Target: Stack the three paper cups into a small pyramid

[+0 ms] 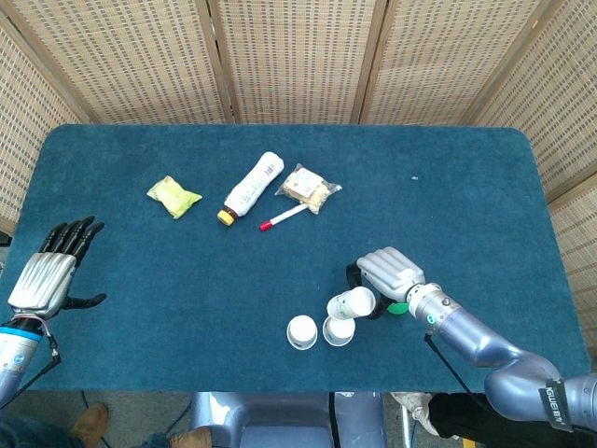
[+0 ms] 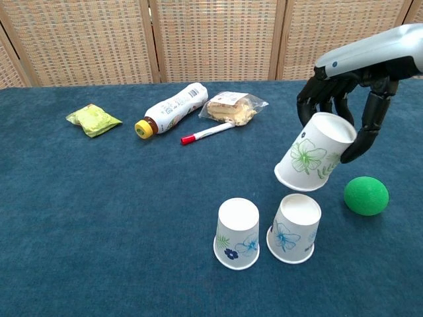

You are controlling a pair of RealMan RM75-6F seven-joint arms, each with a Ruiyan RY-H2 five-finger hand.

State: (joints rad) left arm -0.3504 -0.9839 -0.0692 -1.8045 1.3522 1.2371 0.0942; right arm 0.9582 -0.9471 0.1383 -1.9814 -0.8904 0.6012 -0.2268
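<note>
Blue table [image 2: 99, 218]: right hand [image 2: 344, 99] fingers [image 2: 370, 125] hold tilted cup [image 2: 312, 160] above two upturned cups [image 2: 264, 232]; left hand [image 1: 47, 271] fingers spread, empty.

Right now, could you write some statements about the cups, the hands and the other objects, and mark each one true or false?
1. The right hand holds a paper cup with green flowers tilted in the air. True.
2. Two upside-down cups, the left cup and the right cup, stand side by side on the table. True.
3. The held cup already rests on top of the two others. False: it hangs above the right cup, not touching.
4. The left hand holds the red-capped marker. False: it is empty, fingers apart; the marker lies on the table.
5. The green ball lies on the table. True.
</note>
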